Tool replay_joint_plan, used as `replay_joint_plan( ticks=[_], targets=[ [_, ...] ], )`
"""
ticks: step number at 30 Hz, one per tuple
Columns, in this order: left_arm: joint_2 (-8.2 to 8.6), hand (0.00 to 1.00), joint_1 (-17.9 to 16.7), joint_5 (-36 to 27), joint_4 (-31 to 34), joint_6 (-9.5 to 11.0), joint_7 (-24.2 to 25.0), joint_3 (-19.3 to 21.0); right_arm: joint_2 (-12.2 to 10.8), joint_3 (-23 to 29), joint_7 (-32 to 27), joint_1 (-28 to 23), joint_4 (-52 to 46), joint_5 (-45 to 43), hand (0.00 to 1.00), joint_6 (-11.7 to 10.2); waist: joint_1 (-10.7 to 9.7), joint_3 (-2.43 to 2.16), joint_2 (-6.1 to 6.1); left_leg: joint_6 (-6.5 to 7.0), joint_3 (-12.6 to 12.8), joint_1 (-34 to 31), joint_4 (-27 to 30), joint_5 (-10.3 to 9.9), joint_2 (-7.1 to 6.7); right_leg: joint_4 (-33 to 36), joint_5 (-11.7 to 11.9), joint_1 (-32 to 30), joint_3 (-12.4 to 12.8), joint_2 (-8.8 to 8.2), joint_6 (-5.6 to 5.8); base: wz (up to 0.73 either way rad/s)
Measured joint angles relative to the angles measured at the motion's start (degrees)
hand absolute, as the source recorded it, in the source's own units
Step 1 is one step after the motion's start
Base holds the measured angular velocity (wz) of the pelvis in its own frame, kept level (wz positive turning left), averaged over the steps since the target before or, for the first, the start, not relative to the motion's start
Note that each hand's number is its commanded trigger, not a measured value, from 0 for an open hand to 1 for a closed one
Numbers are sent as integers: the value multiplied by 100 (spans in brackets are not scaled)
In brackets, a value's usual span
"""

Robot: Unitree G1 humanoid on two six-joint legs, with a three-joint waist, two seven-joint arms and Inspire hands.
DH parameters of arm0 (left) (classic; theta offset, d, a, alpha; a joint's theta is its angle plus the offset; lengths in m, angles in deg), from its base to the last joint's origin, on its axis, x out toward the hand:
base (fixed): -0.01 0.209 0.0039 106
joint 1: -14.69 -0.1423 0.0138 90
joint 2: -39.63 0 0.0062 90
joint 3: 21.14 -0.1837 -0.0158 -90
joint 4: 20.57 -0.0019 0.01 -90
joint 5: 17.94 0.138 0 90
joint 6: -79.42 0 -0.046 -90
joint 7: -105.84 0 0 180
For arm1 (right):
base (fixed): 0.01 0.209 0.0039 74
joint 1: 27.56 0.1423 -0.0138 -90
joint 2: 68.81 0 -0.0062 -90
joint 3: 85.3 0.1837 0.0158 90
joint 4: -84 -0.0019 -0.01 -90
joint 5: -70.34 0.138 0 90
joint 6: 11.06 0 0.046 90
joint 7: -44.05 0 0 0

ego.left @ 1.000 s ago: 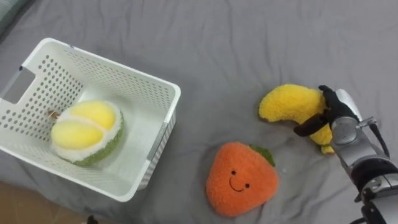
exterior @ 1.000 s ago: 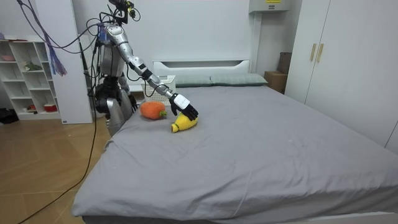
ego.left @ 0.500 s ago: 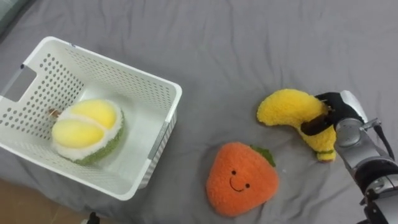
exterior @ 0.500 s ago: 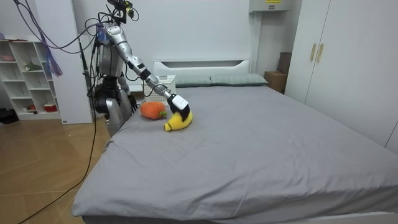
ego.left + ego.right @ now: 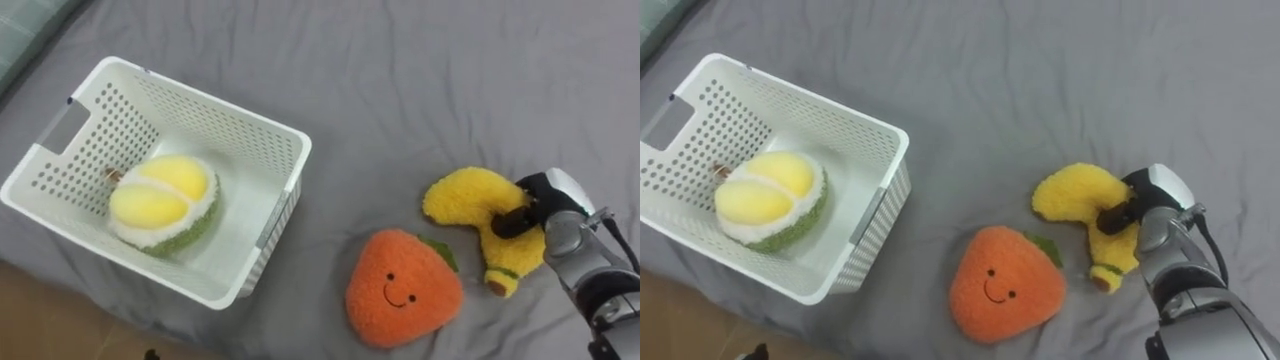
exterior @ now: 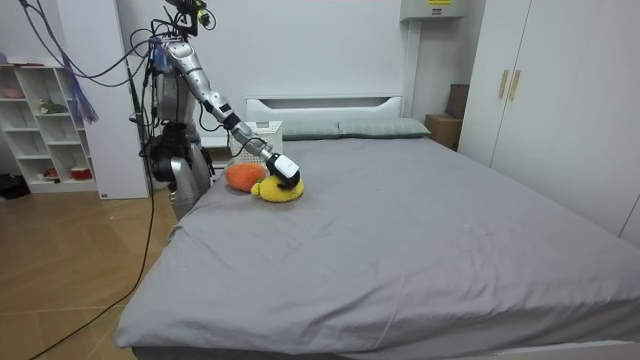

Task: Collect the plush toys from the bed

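Observation:
A yellow plush banana (image 5: 475, 205) (image 5: 1080, 200) (image 6: 272, 191) lies on the grey bed, at the right of the eye views. My right hand (image 5: 535, 205) (image 5: 1138, 205) (image 6: 285, 170) is on its right side, with dark fingers curled round the banana's middle. An orange plush strawberry with a smiling face (image 5: 403, 290) (image 5: 1005, 285) (image 6: 242, 176) lies just left of and nearer than the banana. At the left stands a white perforated basket (image 5: 255, 135) (image 5: 855, 125) with a yellow and green plush durian (image 5: 160, 205) (image 5: 765, 200) inside.
Grey bedsheet (image 5: 420, 80) stretches beyond the toys. The bed's near edge and wooden floor (image 5: 40, 310) lie just below the basket. In the room view I stand at the bed's corner, with a white shelf (image 6: 45, 125) behind me and wardrobes (image 6: 560, 100) at the room view's right.
My right hand's fingers have curled round the banana and drawn it nearer to the strawberry. The eye views have shifted a little, so the basket sits further right.

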Motion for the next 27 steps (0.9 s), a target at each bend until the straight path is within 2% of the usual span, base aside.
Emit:
replay_joint_plan(
  ticks=[4,8,9,13,16,19,20,24,27],
  targets=[
    [-32,0,-81,184,6,10,14,60,15,141,-151,-188,-23,41,100,-69,17,-6,10,-6,-72,-17,-4,32,-12,3,-1,40,-122,-8,0,20],
    [-35,0,-136,228,58,27,14,58,23,332,-250,-292,-66,225,100,-109,-35,-5,10,-9,-258,-61,-15,108,-62,2,-1,74,-300,-40,1,25],
    [-39,0,-185,228,134,44,14,60,36,374,-252,-311,-69,305,100,-108,-56,-6,14,-5,-326,-50,-16,123,-82,1,-2,111,-363,-51,2,23],
    [-48,0,-437,353,396,126,10,248,38,454,-252,-418,-380,393,100,-97,-106,-6,8,0,-336,28,-19,130,-95,3,-2,215,-399,-66,3,8],
    [-51,0,-568,597,453,122,-14,445,36,490,-251,-552,-1104,382,100,-92,-157,-8,5,2,-323,151,-40,130,-97,2,-6,322,-408,-69,8,0],
    [-26,0,-675,716,616,81,-56,620,18,468,-246,-795,-2526,501,100,-1,-180,-11,-29,1,-295,471,-124,131,-91,-14,-25,589,-372,-66,34,-5],
    [-21,0,-697,722,660,79,-60,625,12,463,-233,-826,-2720,545,100,6,-186,-17,-39,1,-297,537,-137,130,-93,-19,-32,654,-379,-69,42,0],
    [6,0,-884,910,1011,80,-66,809,-151,448,-37,-1138,-4245,522,100,31,-217,-120,-216,0,-304,871,-229,129,-115,-196,-48,1032,-376,-53,58,2],
    [82,0,-861,1021,1012,72,-66,1002,-256,436,209,-1237,-4953,414,100,96,-191,-132,-239,7,-302,1052,-242,120,-122,-198,-48,1226,-364,-57,59,0]
  ],
)
